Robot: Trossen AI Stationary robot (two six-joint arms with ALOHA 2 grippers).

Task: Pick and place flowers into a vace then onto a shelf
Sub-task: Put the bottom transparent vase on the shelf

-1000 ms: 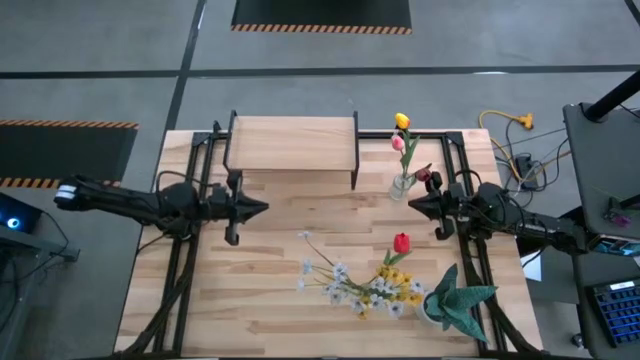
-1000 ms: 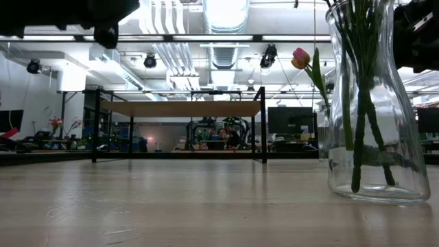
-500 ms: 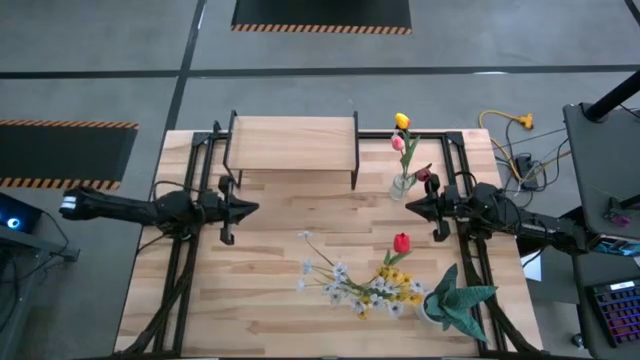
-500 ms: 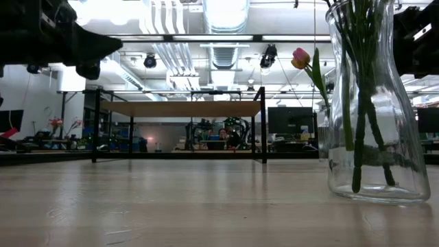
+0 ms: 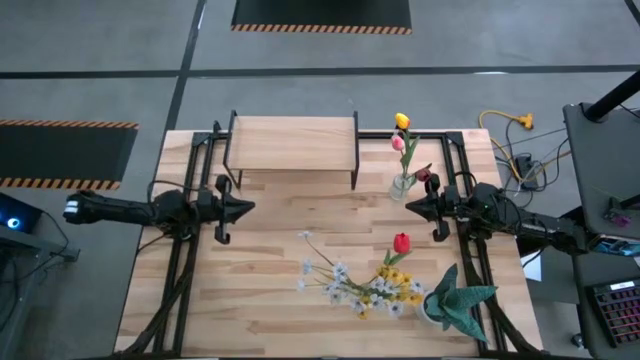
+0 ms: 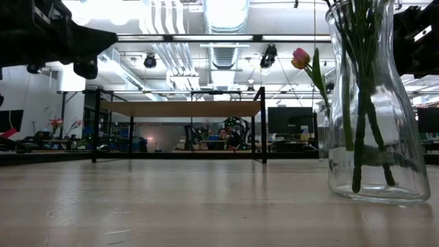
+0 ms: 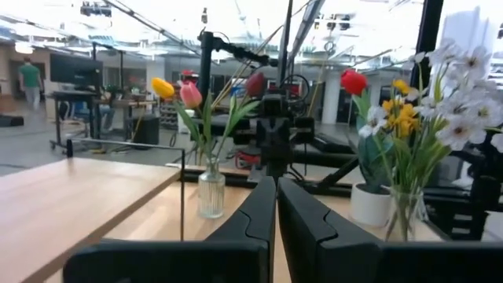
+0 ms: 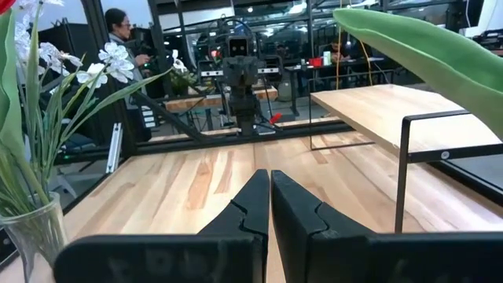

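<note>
Looking down, you see flowers standing in a glass vase on the near bench. Mid-bench, your left pincer and right pincer hover clenched, empty. Farther back, a vase holds perhaps three tulips, beside the shelf.

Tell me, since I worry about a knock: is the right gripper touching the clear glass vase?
Apart. The high view shows bare tabletop between the shut right gripper and the clear glass vase.
</note>
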